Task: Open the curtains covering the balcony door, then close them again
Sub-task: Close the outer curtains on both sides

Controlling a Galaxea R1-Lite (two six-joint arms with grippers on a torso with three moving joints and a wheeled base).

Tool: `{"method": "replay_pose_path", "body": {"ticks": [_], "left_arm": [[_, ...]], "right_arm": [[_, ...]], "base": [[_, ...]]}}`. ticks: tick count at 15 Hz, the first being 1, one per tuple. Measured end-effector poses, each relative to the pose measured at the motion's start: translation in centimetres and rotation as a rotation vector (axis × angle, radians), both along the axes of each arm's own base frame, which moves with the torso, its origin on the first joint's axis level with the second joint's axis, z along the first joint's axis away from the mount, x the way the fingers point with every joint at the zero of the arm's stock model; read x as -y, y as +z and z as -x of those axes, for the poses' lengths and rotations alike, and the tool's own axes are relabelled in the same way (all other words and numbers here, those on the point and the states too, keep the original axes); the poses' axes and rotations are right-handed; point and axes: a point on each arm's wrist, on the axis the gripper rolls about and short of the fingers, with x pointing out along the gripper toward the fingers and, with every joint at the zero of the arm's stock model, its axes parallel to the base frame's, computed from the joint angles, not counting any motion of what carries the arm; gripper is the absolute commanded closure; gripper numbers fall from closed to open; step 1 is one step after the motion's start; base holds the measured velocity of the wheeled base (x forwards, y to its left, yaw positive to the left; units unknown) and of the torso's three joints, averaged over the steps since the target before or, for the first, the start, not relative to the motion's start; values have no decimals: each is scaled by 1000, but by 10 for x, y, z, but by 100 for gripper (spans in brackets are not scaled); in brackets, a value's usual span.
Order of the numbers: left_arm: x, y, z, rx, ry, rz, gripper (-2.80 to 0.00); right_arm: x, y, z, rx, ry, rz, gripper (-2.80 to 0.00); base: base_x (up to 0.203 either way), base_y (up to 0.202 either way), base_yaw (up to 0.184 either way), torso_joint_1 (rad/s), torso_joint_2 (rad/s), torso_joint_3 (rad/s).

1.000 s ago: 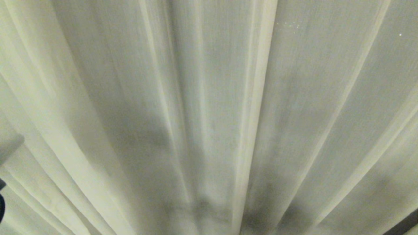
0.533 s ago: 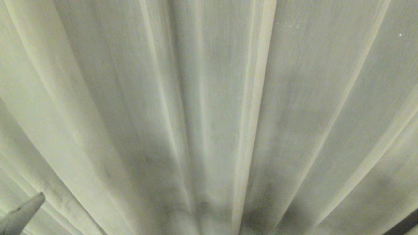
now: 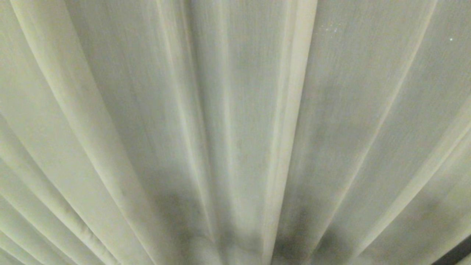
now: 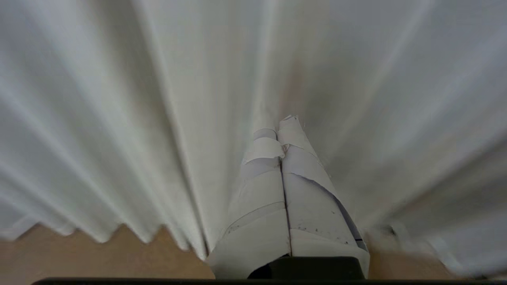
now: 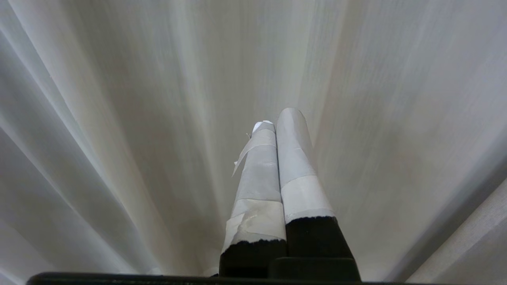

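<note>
The cream curtains [image 3: 235, 110] hang drawn and fill the whole head view in soft pleats, with a thicker hem edge [image 3: 290, 129] running down the middle. The balcony door is hidden behind them. Neither arm shows in the head view. In the left wrist view my left gripper [image 4: 279, 128] is shut with nothing between its white-taped fingers [image 4: 305, 186], pointing at the curtains [image 4: 198, 99] low near their hem. In the right wrist view my right gripper [image 5: 276, 120] is also shut and empty, close in front of the curtains [image 5: 138, 118].
Tan floor [image 4: 79, 257] shows under the wavy curtain hem in the left wrist view. A dark strip [image 3: 456, 254] crosses the lower right corner of the head view.
My left gripper, seen at the lower left edge of the head view earlier, has dropped out of that view. The pleats on the left have shifted and hang smoother.
</note>
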Motion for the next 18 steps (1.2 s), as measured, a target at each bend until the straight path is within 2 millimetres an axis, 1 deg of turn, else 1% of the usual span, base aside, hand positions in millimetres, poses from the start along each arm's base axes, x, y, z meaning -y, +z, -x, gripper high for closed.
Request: {"method": "replay_pose_path", "body": {"ticks": [3, 5, 8, 18], "left_arm": [[0, -3, 11, 111, 15, -5, 0], [0, -5, 16, 162, 5, -46, 0], [0, -7, 18, 185, -28, -138, 0], [0, -7, 19, 191, -29, -144, 0]], "right_arm": [[0, 0, 0, 0, 0, 0, 0], [0, 0, 0, 0, 0, 0, 0], [0, 0, 0, 0, 0, 0, 0], [0, 0, 0, 0, 0, 0, 0]], "base": [[0, 0, 0, 0, 0, 0], [0, 0, 0, 0, 0, 0], [0, 0, 0, 0, 0, 0], [0, 0, 0, 0, 0, 0]]}}
